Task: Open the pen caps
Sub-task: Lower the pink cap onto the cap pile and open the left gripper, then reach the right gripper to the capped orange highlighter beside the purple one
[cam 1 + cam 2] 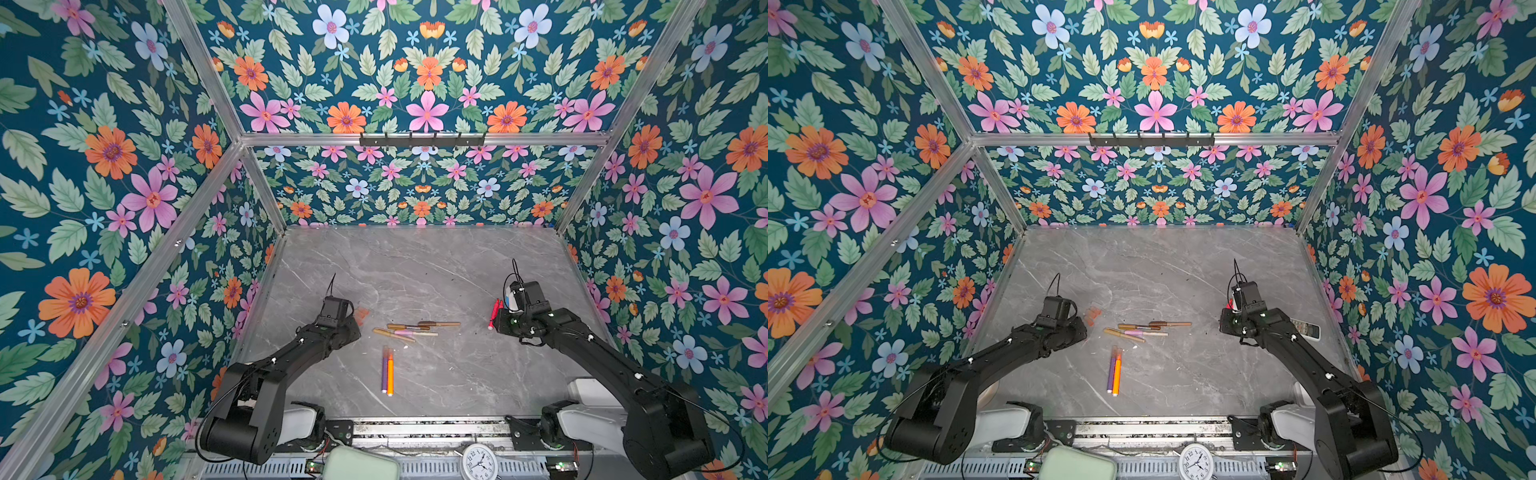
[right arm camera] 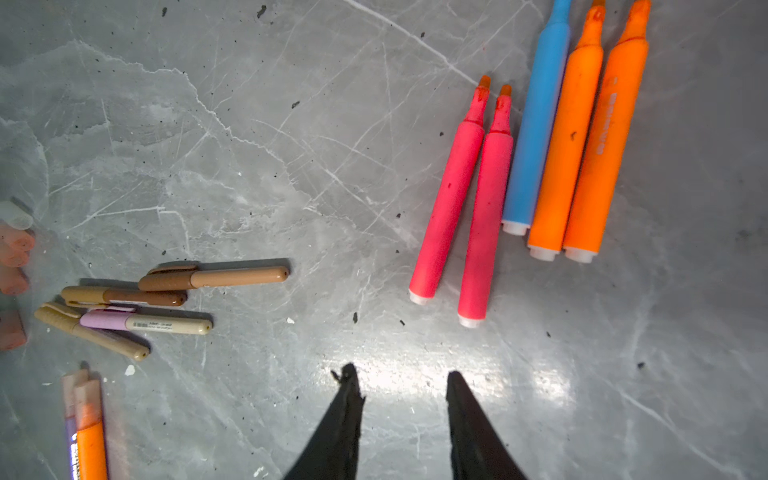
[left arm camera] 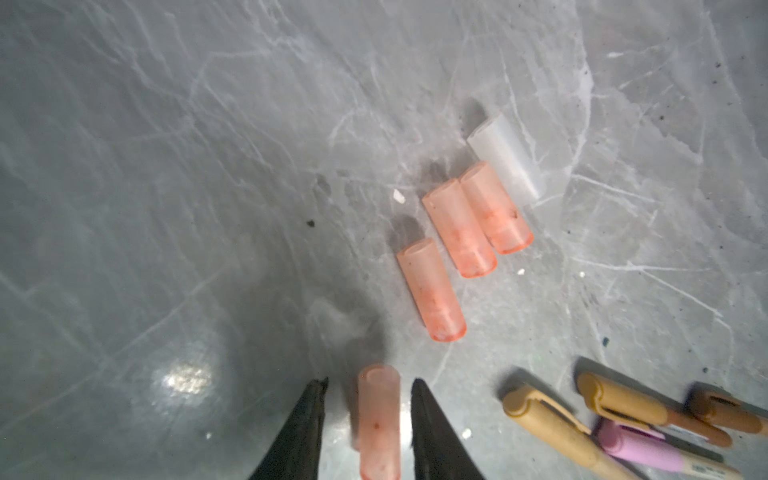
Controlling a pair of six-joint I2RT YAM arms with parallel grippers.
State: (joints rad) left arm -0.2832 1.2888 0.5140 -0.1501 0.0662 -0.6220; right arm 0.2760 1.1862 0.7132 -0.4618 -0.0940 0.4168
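Grey marbled desk inside a booth of floral wallpaper on aluminium framing. At the near edge, a white clock sits on the mounting rail between the arm bases. Just beyond, by the middle of that edge, a purple pen and an orange pen lie parallel and touching, both capped. Mid-desk lies a cluster of four capped pens, brown, gold and pink. Toward the left edge are the loose caps, a blurred orange-pink patch beside the left wrist. Toward the right edge are red-pink pens beside the right wrist. The far wall carries a black hook rail.

Left wrist view only: left gripper released, with a gap on each side of a blurred orange-pink cap between its jaws. Beyond it, the loose caps resolve into three orange-pink and one clear cap.

Right wrist view only: right gripper released, holding nothing. The red-pink pens belong to a row of five uncapped pens, the others light blue and orange.

A top view alone shows a white remote behind the right arm.
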